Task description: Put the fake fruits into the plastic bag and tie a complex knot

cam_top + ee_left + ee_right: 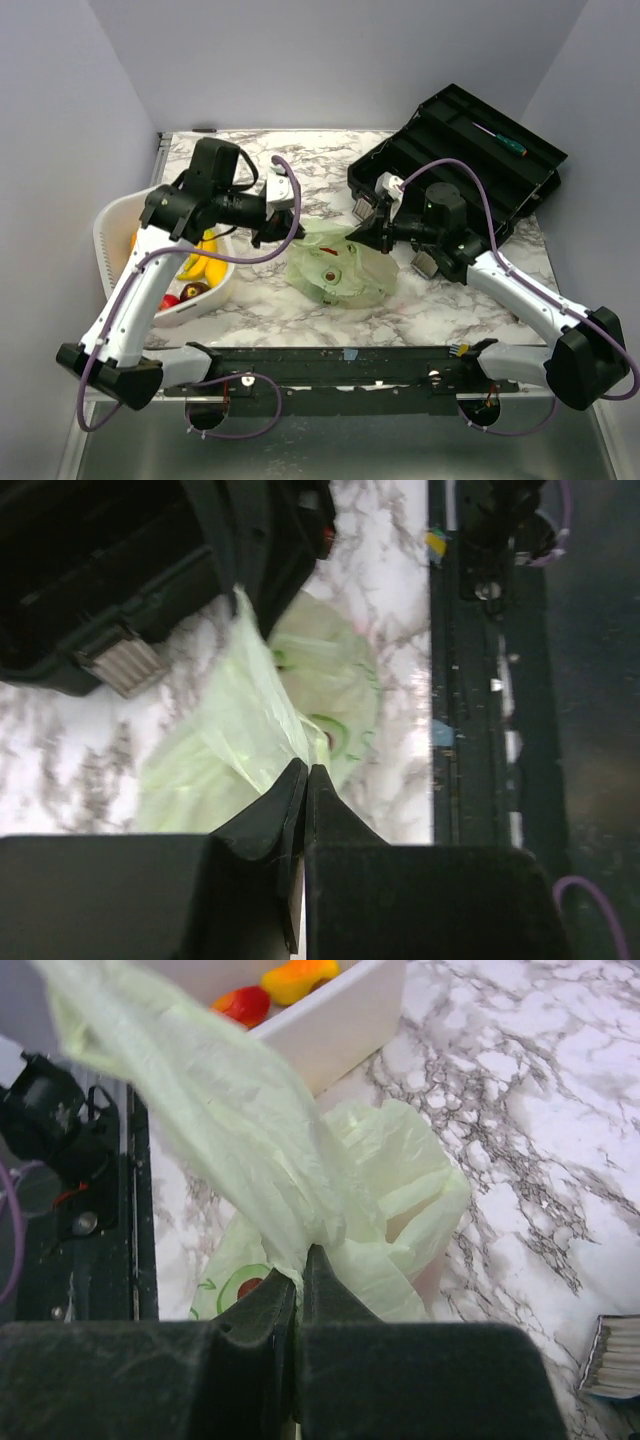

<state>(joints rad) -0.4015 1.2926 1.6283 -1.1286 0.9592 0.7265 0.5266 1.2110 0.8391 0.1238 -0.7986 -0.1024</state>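
Observation:
The pale green plastic bag [338, 268] lies on the marble table between the arms, with something red showing through it. My left gripper [264, 236] is shut on a stretched strip of the bag [250, 720]; its fingertips [307, 772] pinch the film. My right gripper [362, 233] is shut on another bunched strip of the bag [230, 1130], pinched at its tips [300, 1258]. Fake fruits lie in the white basket: yellow bananas [200, 262], a red apple [170, 300] and a dark piece [195, 290]. An orange-yellow fruit [295, 975] and a red one [245, 1005] show in the right wrist view. No tied knot is visible.
The white plastic basket [110, 235] stands at the left, its wall also in the right wrist view [340, 1020]. An open black toolbox [470, 160] with a green-handled screwdriver [505, 140] sits at the back right, close behind the bag [120, 570]. A black rail [340, 365] runs along the near edge.

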